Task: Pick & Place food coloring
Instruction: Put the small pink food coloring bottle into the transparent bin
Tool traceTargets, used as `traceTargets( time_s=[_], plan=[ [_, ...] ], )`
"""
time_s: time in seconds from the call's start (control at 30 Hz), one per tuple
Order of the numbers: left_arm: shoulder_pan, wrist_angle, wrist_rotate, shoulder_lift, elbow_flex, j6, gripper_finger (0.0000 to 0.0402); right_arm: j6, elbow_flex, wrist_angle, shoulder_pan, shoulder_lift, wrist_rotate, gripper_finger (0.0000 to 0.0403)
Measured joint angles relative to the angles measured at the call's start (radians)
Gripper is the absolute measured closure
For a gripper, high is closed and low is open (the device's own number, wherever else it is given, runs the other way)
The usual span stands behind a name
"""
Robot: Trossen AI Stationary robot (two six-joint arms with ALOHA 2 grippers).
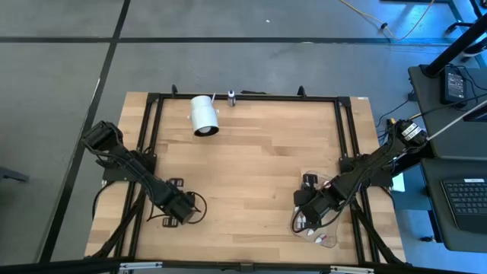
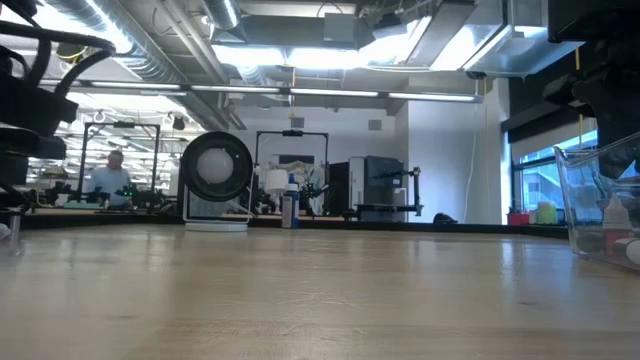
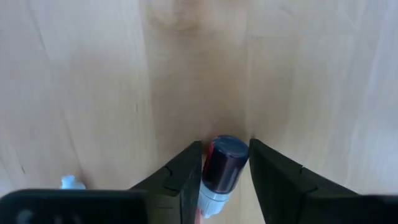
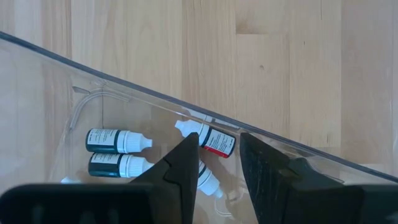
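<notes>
On my left, the left gripper (image 3: 225, 167) is low on the wooden table (image 1: 259, 167), its fingers (image 3: 180, 177) pinching a dark food coloring bottle (image 3: 222, 167). On my right, the right gripper (image 4: 217, 163) hovers over the clear container (image 4: 124, 81), fingers slightly apart, gripping nothing, with more bottles (image 4: 115, 140) inside.

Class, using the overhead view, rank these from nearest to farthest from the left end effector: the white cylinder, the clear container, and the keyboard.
Measured from the left end effector, near the table's front-left:
1. White cylinder, lying at the table's back edge, left of centre.
2. Clear container, at the table's front-right, under the right arm.
3. Keyboard, off the table on the desk at far right.
</notes>
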Motion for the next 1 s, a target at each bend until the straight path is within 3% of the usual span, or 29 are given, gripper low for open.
traceTargets(
  time_s=[0.37,0.77,1.0],
  plan=[
    [0.000,0.037,-0.003,-0.001,-0.002,0.019,0.0326,0.000,0.000,0.000,0.000,0.000,0.000,0.0283],
    [0.038,0.080,-0.016,0.004,0.085,-0.024,0.0331,0.056,0.062,-0.039,0.000,0.001,-0.016,0.0283],
    [0.120,0.199,-0.133,0.003,0.178,-0.158,0.0328,-0.151,0.147,0.058,0.000,0.001,-0.012,0.0283]
  ],
)
